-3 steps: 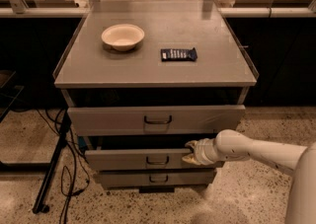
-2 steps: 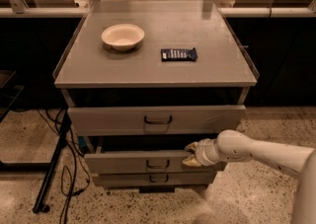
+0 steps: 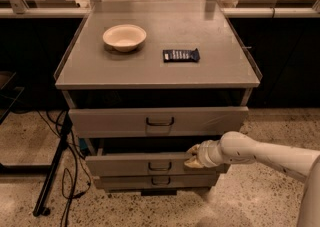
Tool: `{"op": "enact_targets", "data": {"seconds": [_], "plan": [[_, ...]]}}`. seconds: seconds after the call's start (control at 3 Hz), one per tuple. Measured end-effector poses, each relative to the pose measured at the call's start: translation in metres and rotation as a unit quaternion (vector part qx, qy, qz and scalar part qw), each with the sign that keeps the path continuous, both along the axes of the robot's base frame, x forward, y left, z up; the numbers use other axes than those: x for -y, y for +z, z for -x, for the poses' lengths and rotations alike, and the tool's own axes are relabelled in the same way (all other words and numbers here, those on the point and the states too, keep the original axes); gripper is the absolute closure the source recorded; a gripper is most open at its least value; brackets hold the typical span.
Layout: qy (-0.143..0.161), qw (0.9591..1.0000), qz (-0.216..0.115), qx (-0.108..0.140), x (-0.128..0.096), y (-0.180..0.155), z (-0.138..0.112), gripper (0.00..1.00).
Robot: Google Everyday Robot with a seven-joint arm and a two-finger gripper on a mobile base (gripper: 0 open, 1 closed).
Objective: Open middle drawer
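The grey cabinet has three drawers. The middle drawer point(image 3: 135, 164) has a low flat front with a small dark loop handle point(image 3: 160, 166) and stands pulled out a little beyond the drawers above and below. My gripper point(image 3: 193, 155) comes in from the right on a white arm and sits at the drawer's top edge, right of the handle. The top drawer point(image 3: 158, 121) has a taller front and larger handle. The bottom drawer point(image 3: 155, 181) sits lowest.
A white bowl point(image 3: 124, 37) and a dark snack packet point(image 3: 180, 55) lie on the cabinet top point(image 3: 155, 73). A black stand leg and cables point(image 3: 55, 171) are on the floor at left. An office chair stands beyond the glass rail.
The middle drawer has slid out slightly toward the camera, and my gripper has moved with it along its top edge.
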State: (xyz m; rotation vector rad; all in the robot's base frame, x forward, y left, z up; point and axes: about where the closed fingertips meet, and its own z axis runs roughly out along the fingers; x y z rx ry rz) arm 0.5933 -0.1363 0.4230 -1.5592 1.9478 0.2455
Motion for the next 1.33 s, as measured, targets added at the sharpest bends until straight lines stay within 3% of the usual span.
{"op": "enact_targets", "data": {"seconds": [0.33, 1.33], "plan": [[0.0, 1.0, 0.0, 0.0, 0.0, 0.0, 0.0, 0.82], [0.0, 1.0, 0.0, 0.0, -0.0001, -0.0001, 0.0, 0.13]]}}
